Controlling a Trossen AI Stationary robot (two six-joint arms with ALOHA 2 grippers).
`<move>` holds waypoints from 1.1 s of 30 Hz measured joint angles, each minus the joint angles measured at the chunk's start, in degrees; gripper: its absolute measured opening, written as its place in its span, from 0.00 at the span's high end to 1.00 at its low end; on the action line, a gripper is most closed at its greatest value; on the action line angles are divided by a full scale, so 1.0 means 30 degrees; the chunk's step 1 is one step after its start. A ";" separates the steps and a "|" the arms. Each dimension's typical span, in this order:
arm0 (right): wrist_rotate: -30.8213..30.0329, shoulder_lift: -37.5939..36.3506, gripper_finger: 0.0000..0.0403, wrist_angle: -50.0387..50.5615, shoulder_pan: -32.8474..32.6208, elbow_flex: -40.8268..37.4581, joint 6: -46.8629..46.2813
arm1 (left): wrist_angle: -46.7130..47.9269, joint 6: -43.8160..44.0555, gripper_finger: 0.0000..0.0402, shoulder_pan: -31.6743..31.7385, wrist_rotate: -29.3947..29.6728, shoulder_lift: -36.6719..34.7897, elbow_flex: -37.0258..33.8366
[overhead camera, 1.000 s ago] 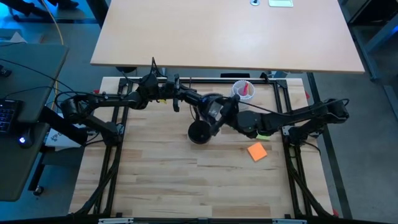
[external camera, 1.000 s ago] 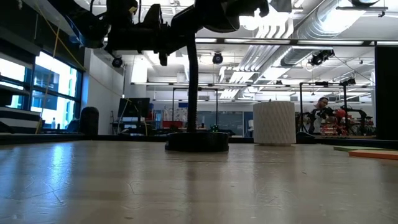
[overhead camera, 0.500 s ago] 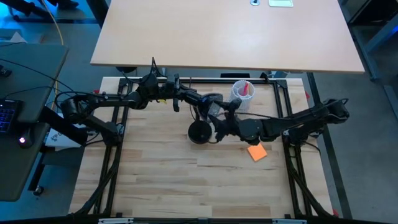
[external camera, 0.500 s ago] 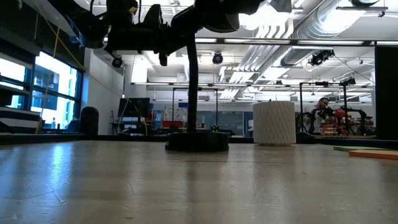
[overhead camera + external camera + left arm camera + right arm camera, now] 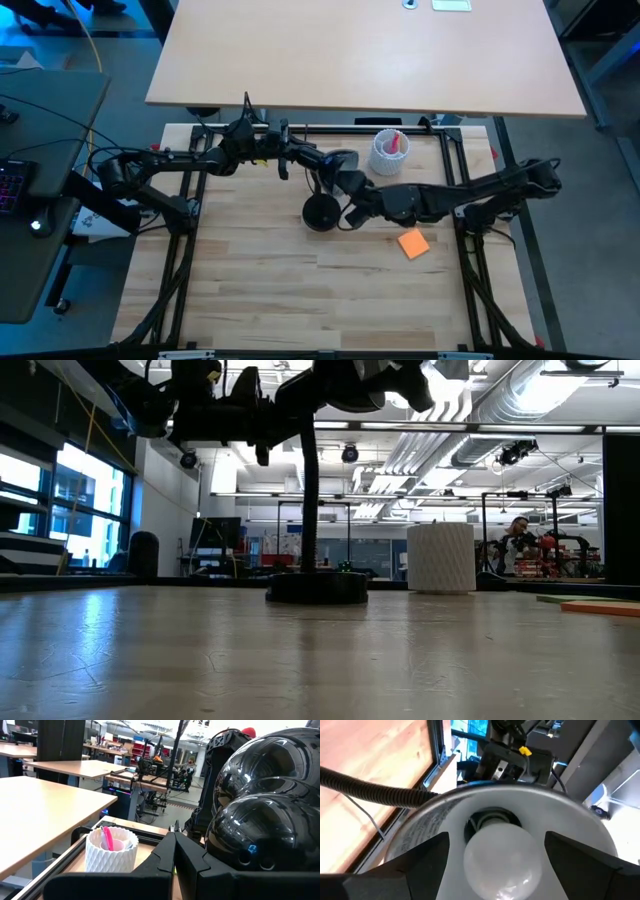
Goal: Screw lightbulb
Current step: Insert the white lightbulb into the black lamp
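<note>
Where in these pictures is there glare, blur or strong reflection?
Left wrist view: the glossy black lamp shade mirrors the room with bright highlights. Right wrist view: the lightbulb sits close and soft, and the right gripper's fingers beside it are blurred. Low view: ceiling lights flare white, the table shines, and the nearest boards are out of focus. High view: even light, no glare.

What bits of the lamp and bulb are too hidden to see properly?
- Lightbulb screw base: right wrist view, hidden inside the lamp shade.
- Bulb itself: high view, covered by the arms.
- Lamp head: low view, cut off at the top edge.
</note>
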State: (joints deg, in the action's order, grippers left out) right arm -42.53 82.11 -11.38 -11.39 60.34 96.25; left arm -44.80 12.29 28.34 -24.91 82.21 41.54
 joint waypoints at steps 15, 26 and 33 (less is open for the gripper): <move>0.0252 -0.0001 0.35 -0.0659 0.0762 0.0007 -0.9875 | 0.0000 -0.0007 1.00 0.0005 0.0030 0.0000 0.0000; 0.0301 -0.0016 0.43 -0.4544 0.0943 0.0007 -2.7984 | 0.0000 -0.0007 1.00 0.0004 0.0021 0.0007 0.0000; 0.0322 0.0006 0.42 -0.5127 0.0915 0.0007 -3.0004 | 0.0102 -0.0015 1.00 -0.0010 -0.0020 0.0007 0.0007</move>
State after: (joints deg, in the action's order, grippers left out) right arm -41.56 82.13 -26.76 -8.64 60.36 6.24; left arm -44.49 12.25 28.32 -24.97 82.24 41.56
